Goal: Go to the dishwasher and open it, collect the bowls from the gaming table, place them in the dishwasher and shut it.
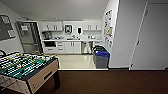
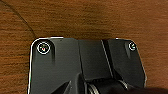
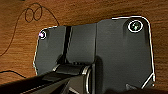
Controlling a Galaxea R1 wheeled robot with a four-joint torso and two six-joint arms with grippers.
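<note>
The dishwasher [image 1: 86, 47] shows its stainless-steel front, closed, in the white kitchenette at the far end of the room. It sits under the counter, right of the white cabinet doors. The gaming table [image 1: 25, 68], with its green field and rods, stands close by at the lower left of the head view. I cannot make out any bowls on it from here. Both wrist views look down at brown wood-grain floor [image 2: 100, 20] [image 3: 100, 10] past the robot's own dark plate.
Grey bins with a blue lid [image 1: 100, 57] stand by the right wall just ahead of the dishwasher. A pale floor [image 1: 75, 61] leads from the dark floor into the kitchenette. A closed white door [image 1: 152, 40] is on the right. A thin cable [image 3: 32, 12] lies on the floor.
</note>
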